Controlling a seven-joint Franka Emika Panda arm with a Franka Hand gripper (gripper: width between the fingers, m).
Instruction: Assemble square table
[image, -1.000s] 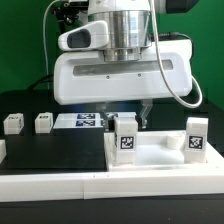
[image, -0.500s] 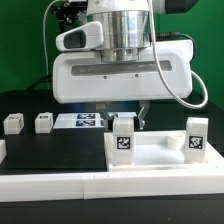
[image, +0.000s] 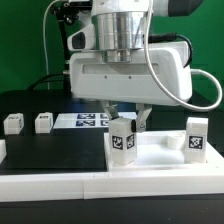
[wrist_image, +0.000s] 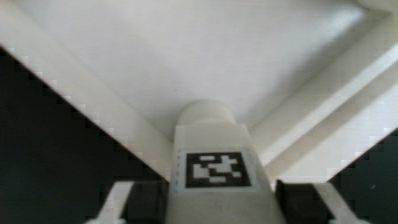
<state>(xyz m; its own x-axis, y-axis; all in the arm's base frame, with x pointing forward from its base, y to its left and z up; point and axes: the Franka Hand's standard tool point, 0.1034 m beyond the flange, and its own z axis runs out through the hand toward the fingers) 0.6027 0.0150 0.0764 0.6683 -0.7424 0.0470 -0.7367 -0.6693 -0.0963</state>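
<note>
Your jaws straddle the top of a short white blocky plastic leg (image: 123, 143) with a black-and-white tag. They pinch it. It stands on the white square plastic slab (image: 160, 158), at its corner toward the exterior view's left. A second leg (image: 196, 140) stands at the other near corner. A third leg (image: 13, 124) and a fourth leg (image: 43, 122) sit apart on the black desk (image: 55, 150).

The leg (image: 122, 140) held in the gripper (image: 124, 127) looks like smooth white plastic, and its black-and-white tag is a matt print. The tabletop slab (image: 160, 157) under the gripper has the same white plastic look, faintly satin. The surface (image: 55, 155) beside the gripper is matt black. Above the gripper, the arm housing (image: 130, 75) is glossy white plastic
</note>
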